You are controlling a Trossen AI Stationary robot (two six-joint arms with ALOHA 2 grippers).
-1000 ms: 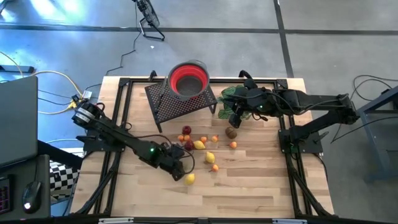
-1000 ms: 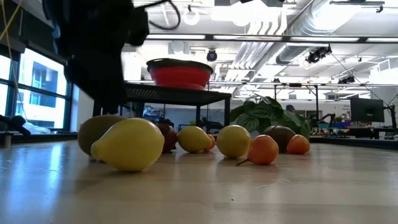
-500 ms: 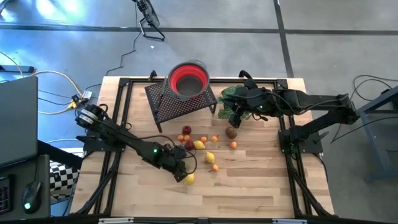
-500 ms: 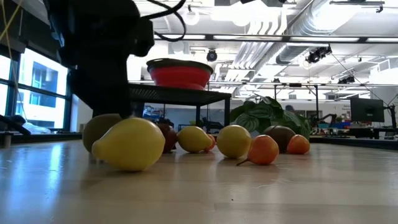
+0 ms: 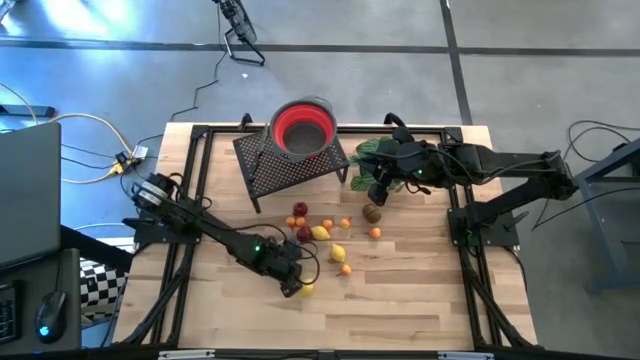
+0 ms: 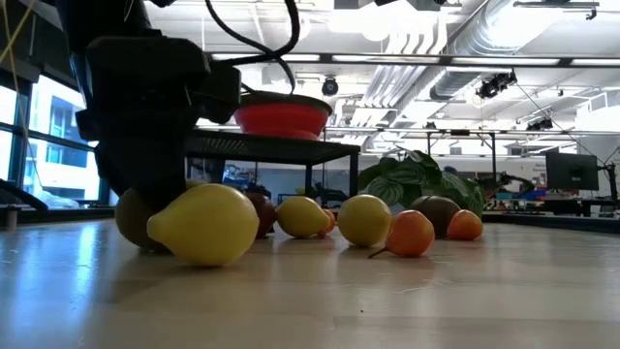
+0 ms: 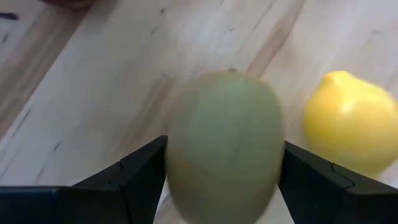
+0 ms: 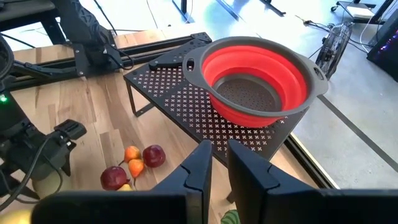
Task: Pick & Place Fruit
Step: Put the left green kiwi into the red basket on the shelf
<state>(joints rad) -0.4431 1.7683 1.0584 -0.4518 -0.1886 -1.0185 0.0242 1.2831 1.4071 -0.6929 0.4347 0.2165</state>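
Note:
A brownish-green kiwi-like oval lies on the table beside a yellow lemon. My left gripper is open and low over the kiwi, one finger on each of its sides. More fruit lies farther back: a lemon, an orange ball, dark red pieces and another kiwi. My right gripper hovers shut and empty, high at the back right, by the leafy plant. My left gripper comes from above, slanting down, with a finger on each side of the kiwi, which rests on the table. Whether the fingers touch it, I cannot tell.
A red colander sits on a black perforated stand at the back middle. Black frame rails run along the table's left and right sides. Bare wood lies along the near edge.
My left gripper has sunk toward the table and shifted a little toward the near edge, coming down around the kiwi next to the lemon. The fruit lies as before.

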